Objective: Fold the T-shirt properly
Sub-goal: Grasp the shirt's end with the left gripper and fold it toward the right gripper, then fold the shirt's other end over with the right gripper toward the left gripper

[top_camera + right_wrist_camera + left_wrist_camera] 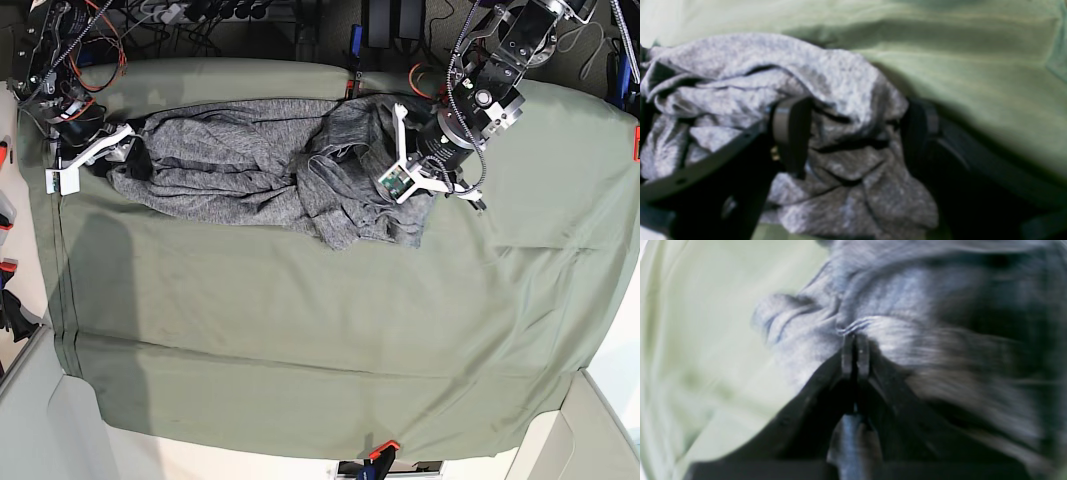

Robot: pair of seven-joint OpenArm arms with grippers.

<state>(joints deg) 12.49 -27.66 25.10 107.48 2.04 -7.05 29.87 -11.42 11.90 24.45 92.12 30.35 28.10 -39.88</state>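
Up close, the left gripper [855,351] has its jaws pressed together, pinching a ridge of the grey T-shirt [250,165], with more bunched knit crowding around them. The right gripper [853,133] has its jaws spread wide, straddling a crumpled mound of the same shirt; whether the fingers [791,133] press the fabric is unclear. One shirt lies along the far side of the counter, its long axis running side to side between the two arms, heaped thickest near the left arm. An olive-green table cloth [320,340] covers the counter beneath; cables and electronics [150,15] line the far edge.
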